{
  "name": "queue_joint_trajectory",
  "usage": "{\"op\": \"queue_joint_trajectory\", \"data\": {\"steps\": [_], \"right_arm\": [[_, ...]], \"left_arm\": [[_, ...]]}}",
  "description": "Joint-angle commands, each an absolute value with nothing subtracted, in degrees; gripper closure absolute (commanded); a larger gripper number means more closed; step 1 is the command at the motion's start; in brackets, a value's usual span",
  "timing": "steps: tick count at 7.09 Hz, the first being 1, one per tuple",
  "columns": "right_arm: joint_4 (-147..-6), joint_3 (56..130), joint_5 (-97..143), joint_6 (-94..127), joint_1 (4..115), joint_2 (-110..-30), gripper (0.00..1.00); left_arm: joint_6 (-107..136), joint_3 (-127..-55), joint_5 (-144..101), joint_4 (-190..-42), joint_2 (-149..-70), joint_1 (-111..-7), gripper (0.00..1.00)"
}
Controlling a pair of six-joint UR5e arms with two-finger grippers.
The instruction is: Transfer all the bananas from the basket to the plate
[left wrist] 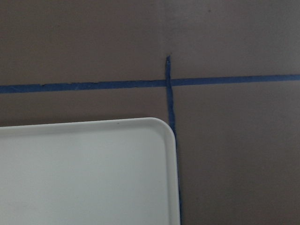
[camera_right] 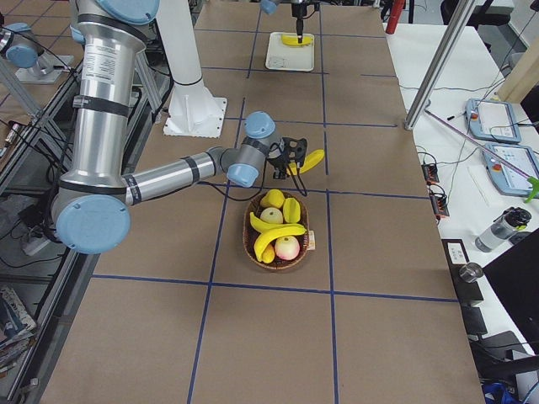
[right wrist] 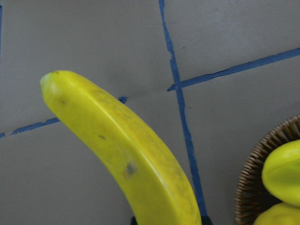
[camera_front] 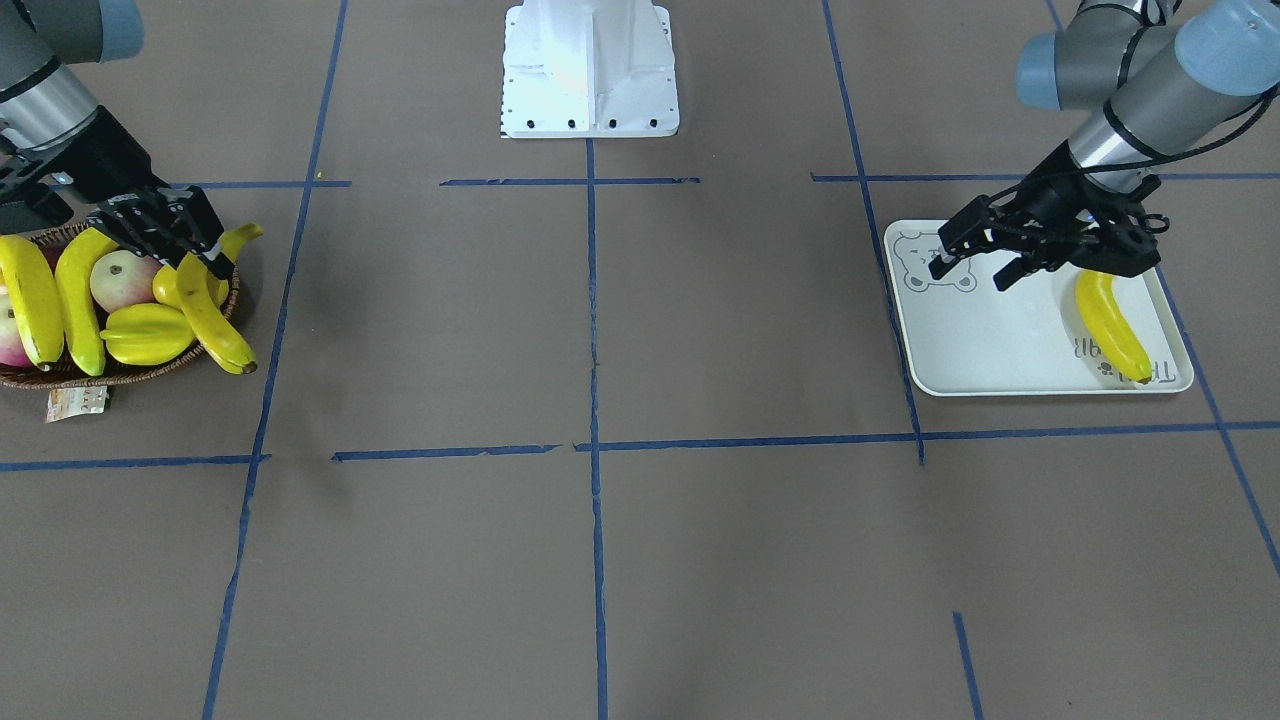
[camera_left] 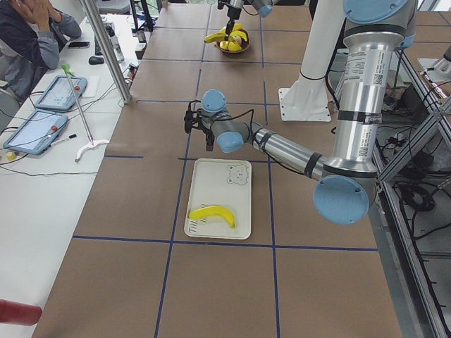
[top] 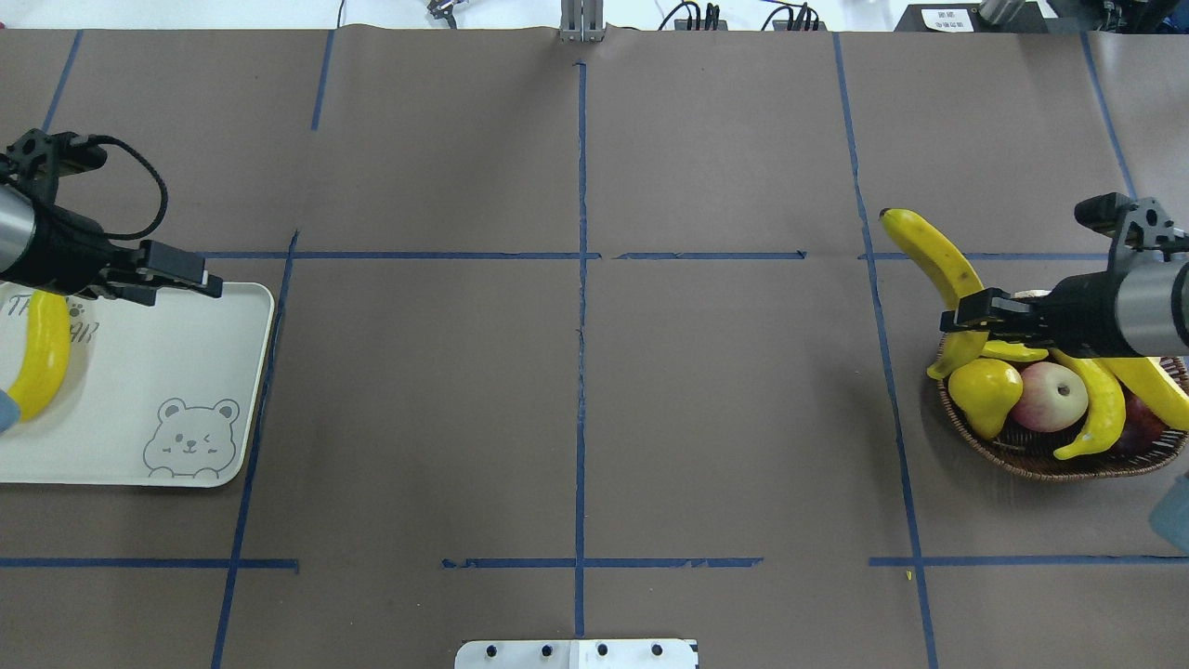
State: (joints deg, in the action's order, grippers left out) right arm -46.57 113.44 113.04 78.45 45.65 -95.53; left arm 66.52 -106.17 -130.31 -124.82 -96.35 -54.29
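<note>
My right gripper [top: 966, 314] is shut on a yellow banana [top: 934, 260] at the basket's [top: 1022, 455] inner rim; the banana sticks out past the rim over the table. It crosses part of the right wrist view [right wrist: 126, 154]. Two more bananas [camera_front: 25, 295] [camera_front: 78, 300] lie in the wicker basket [camera_front: 100, 378]. One banana [top: 42, 358] lies on the off-white plate [top: 186, 390], also seen from the front [camera_front: 1110, 325]. My left gripper [camera_front: 975, 272] hangs open and empty over the plate's bear corner. The left wrist view shows only a plate corner [left wrist: 93, 173].
The basket also holds a red-yellow apple [top: 1050, 395], a yellow pear-like fruit [top: 985, 390] and a starfruit [camera_front: 148, 333]. A paper tag [camera_front: 77, 402] lies at its rim. The white robot base [camera_front: 590, 70] stands mid-table. Blue tape lines cross the brown table.
</note>
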Motion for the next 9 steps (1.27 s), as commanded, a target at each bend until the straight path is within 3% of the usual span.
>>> {"op": "queue_joint_trajectory", "data": {"steps": [1,5,9], "right_arm": [[-57.0,113.2,110.2,82.8,42.5,-85.3,0.94],[-80.6,112.5,98.5,91.2,31.6,-66.1,0.94],[-84.3,105.3,85.5,97.7,23.7,-57.2,0.94]], "left_arm": [[83.7,-107.1,-130.0,-124.7,-104.1,-51.0,0.0],[105.3,-106.7,-128.2,-124.7,-115.0,-46.9,0.0],[117.1,-105.6,-115.0,-123.8,-120.0,-38.7,0.01]]}}
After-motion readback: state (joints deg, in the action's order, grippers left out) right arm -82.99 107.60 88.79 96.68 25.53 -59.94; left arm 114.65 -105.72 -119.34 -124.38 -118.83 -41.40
